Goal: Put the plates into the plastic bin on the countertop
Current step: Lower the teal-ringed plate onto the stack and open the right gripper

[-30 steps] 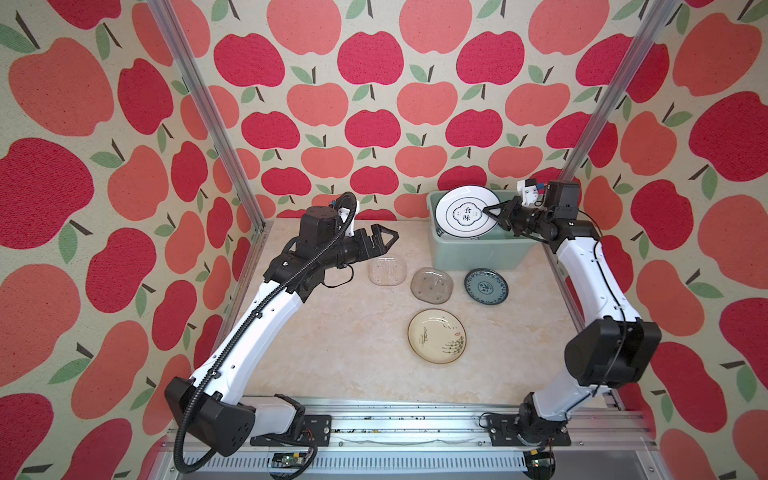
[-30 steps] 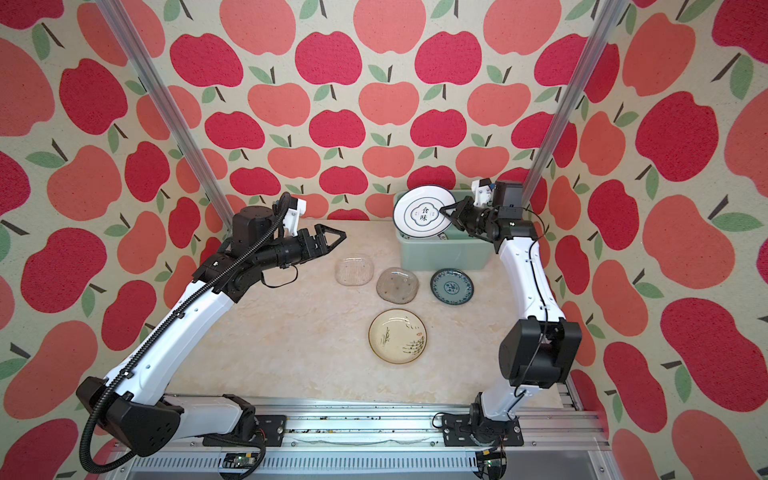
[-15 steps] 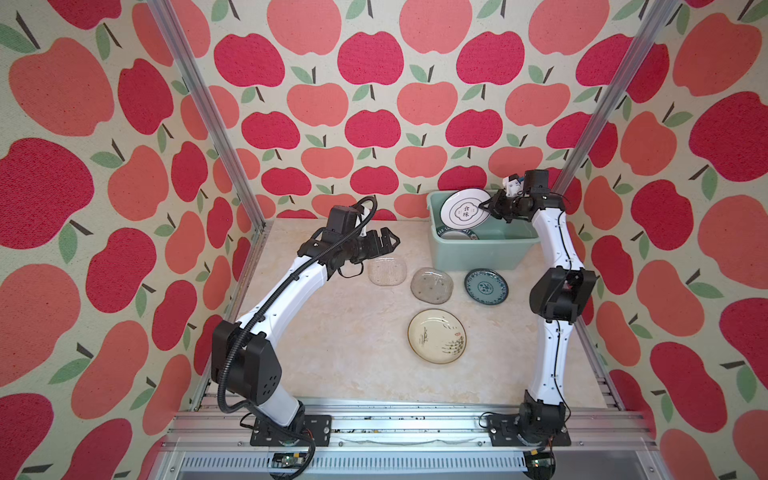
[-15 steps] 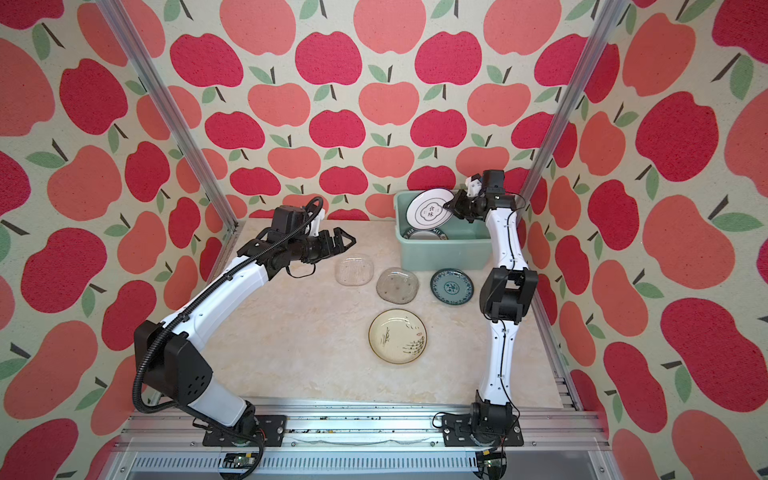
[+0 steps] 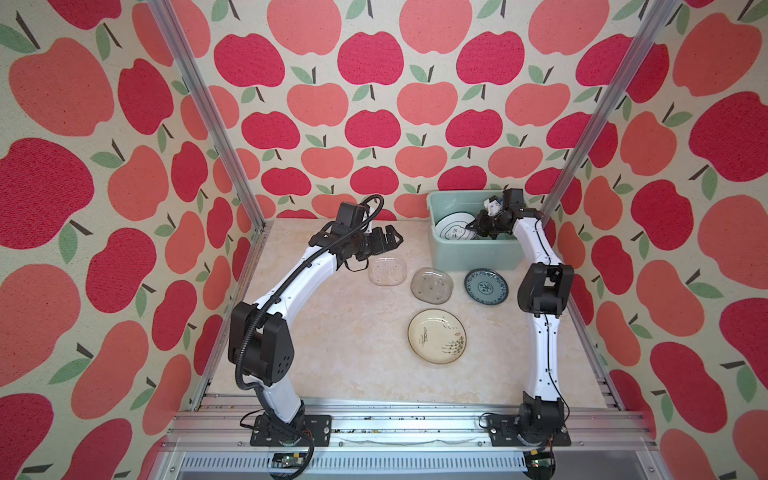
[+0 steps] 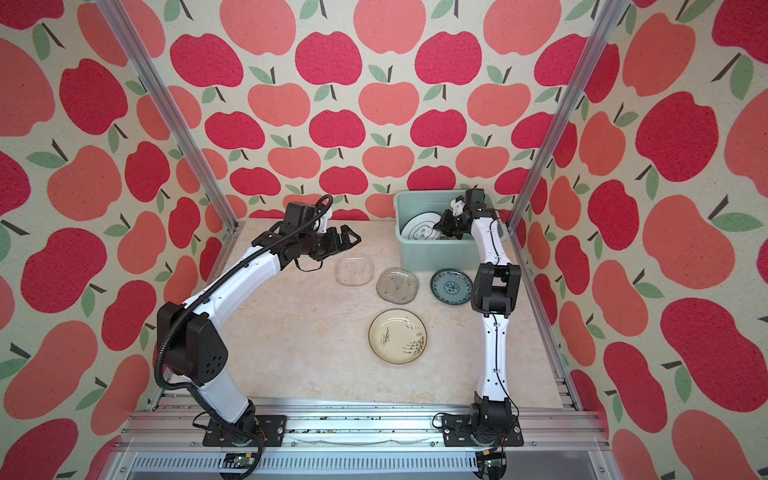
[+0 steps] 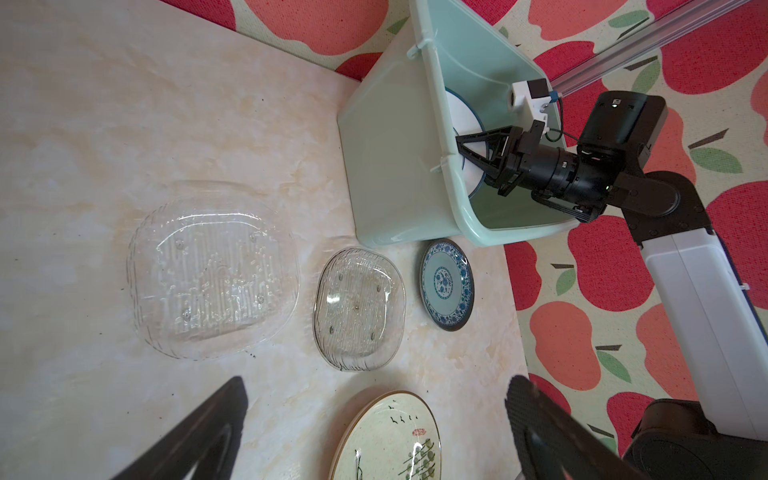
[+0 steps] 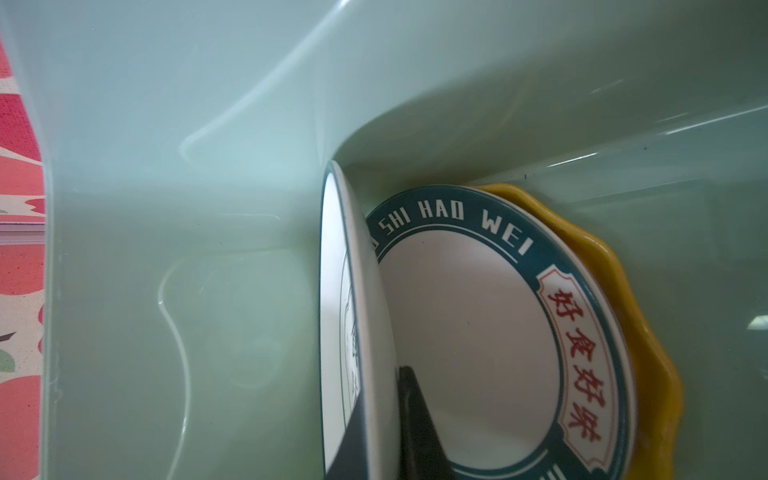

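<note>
Where both top views show the far right corner of the desk (image 5: 332, 353), the right claw (image 5: 471, 227) (image 6: 440, 226) is pinched onto the rim of a white plate (image 5: 451, 228), which is tilted inside the plastic bin (image 5: 473, 257). The left claw (image 5: 392, 237) hangs spread and empty over the desk, near a square glass plate (image 5: 386, 270).

Left wrist view: the left claw's fingers (image 7: 199, 432) stand wide apart. The oval glass plate (image 7: 359, 307), teal plate (image 7: 446, 284) and cream plate (image 7: 390, 440) lie on the desk outside the bin.

Right wrist view: the gripped white plate (image 8: 353, 291) stands on edge in front of a lettered plate (image 8: 469, 332), which lies on a yellow scalloped plate (image 8: 648, 353).
</note>
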`<state>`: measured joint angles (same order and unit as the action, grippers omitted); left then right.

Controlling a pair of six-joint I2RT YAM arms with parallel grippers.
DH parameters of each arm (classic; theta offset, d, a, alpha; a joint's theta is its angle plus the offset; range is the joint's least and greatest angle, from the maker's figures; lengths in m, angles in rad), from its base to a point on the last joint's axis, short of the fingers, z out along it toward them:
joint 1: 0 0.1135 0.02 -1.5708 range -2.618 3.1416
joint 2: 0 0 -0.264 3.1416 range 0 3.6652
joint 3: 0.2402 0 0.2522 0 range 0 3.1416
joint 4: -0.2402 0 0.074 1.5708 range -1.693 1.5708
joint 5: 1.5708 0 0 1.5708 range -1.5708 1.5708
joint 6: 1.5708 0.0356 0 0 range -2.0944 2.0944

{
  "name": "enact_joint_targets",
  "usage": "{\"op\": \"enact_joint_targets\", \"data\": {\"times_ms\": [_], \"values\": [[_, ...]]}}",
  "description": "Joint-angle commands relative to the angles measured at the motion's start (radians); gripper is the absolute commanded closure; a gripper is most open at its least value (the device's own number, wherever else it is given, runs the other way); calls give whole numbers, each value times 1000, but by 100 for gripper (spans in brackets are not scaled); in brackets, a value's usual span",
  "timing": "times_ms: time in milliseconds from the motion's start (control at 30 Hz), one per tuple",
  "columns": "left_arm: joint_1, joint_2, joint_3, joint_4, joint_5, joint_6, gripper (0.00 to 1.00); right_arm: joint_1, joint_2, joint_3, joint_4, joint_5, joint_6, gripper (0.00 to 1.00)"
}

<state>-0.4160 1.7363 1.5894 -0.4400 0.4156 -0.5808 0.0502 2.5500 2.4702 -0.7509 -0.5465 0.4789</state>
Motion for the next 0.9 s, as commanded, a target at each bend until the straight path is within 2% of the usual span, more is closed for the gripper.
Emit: {"op": "enact_joint_targets", "data": {"times_ms": [0,100,300,467,533,733,867], "values": [[5,14,39,-45,6,24,1,10,17,31,18,-12,-31,89],[5,19,46,-54,5,24,1,11,19,23,7,20,-46,75],[3,26,54,-80,6,22,1,8,17,21,-41,92,-91,64],[2,13,46,-106,-19,6,1,6,-3,25,-110,172,-132,48],[2,5,45,-123,-25,4,1,6,-17,23,-131,195,-147,45],[-12,-25,21,-214,-50,22,1,10,-84,35,-200,276,-201,30],[-30,-49,-23,-282,-27,47,1,14,-160,53,-256,317,-222,20]]}}
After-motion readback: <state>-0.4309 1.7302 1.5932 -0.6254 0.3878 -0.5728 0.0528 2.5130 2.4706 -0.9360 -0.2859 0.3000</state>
